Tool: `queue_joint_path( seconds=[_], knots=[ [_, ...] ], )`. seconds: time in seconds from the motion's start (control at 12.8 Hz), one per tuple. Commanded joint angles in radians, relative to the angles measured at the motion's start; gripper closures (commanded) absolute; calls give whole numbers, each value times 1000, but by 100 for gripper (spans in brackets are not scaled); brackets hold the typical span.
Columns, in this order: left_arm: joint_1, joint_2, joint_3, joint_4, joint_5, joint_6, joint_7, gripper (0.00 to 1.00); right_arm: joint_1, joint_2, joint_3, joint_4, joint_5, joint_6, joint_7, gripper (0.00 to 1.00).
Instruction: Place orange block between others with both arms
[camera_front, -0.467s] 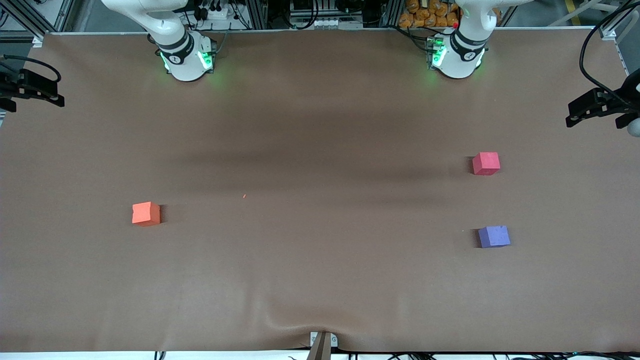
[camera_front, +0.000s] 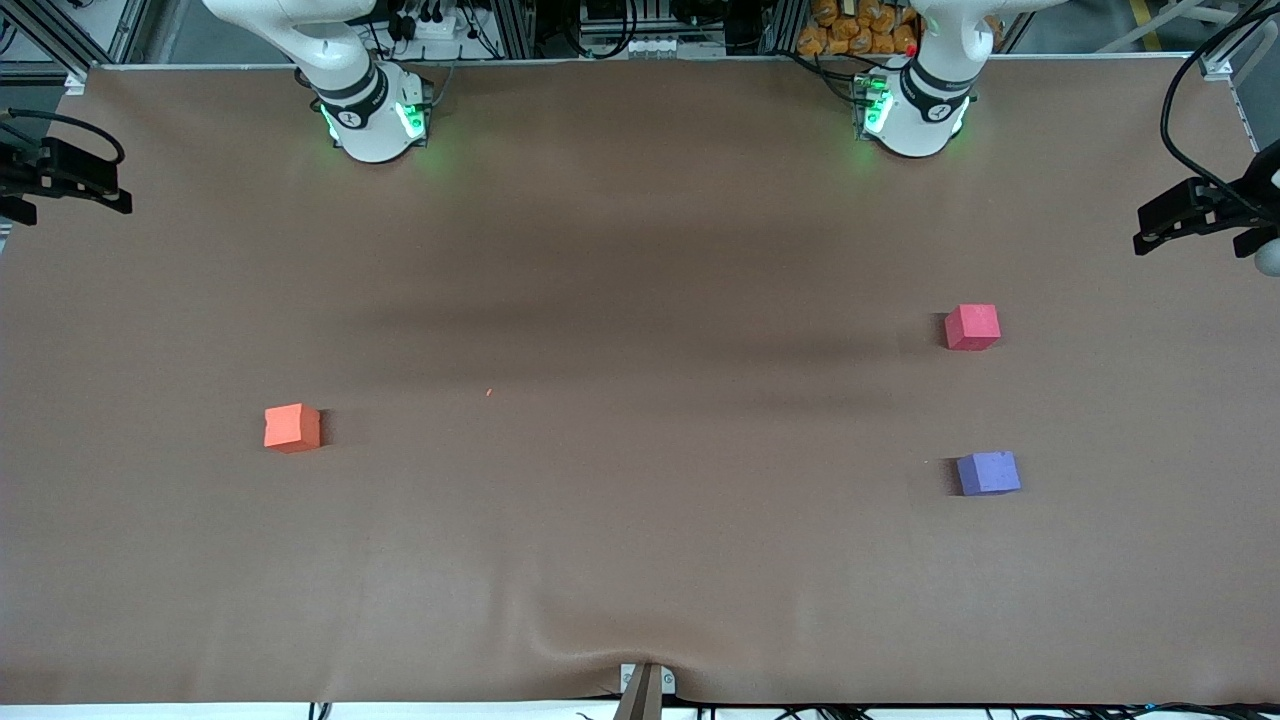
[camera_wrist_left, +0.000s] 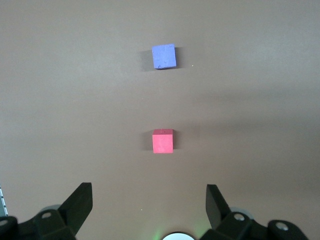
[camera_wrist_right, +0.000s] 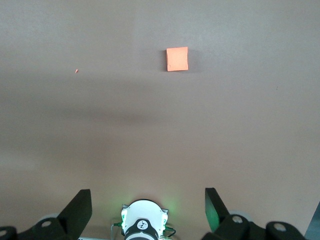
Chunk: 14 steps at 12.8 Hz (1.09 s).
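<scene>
The orange block (camera_front: 292, 427) (camera_wrist_right: 177, 59) lies on the brown table toward the right arm's end. The others lie toward the left arm's end: a pinkish-red cube (camera_front: 972, 326) (camera_wrist_left: 163, 141) and a purple-blue cube (camera_front: 988, 473) (camera_wrist_left: 164, 56), the purple-blue one nearer to the front camera with a bare gap between them. My left gripper (camera_wrist_left: 149, 192) hangs open high over the table near its base, holding nothing. My right gripper (camera_wrist_right: 148, 197) hangs open high over its own base (camera_wrist_right: 143, 220), also holding nothing. Both hands show in the front view.
The two green-lit arm bases (camera_front: 375, 115) (camera_front: 912, 110) stand along the table's back edge. My black grippers with cables (camera_front: 65, 175) (camera_front: 1205, 210) jut in at both table ends. A tiny orange crumb (camera_front: 489, 392) lies mid-table. The table cover (camera_front: 640, 560) wrinkles near the front edge.
</scene>
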Motion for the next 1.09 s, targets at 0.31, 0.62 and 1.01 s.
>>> queue_joint_path(
  seconds=[0.31,0.62,1.01],
  knots=[
    [5,14,-5,-17,6,-19,4,0,-9,96,5,-155,17,265,1,0],
    [2,18,-5,-17,-7,-12,4,0,-26,278,5,-198,15,429,-33,0],
    [-5,23,-5,-25,-33,7,4,0,-75,437,6,-272,44,654,-125,0]
  ],
)
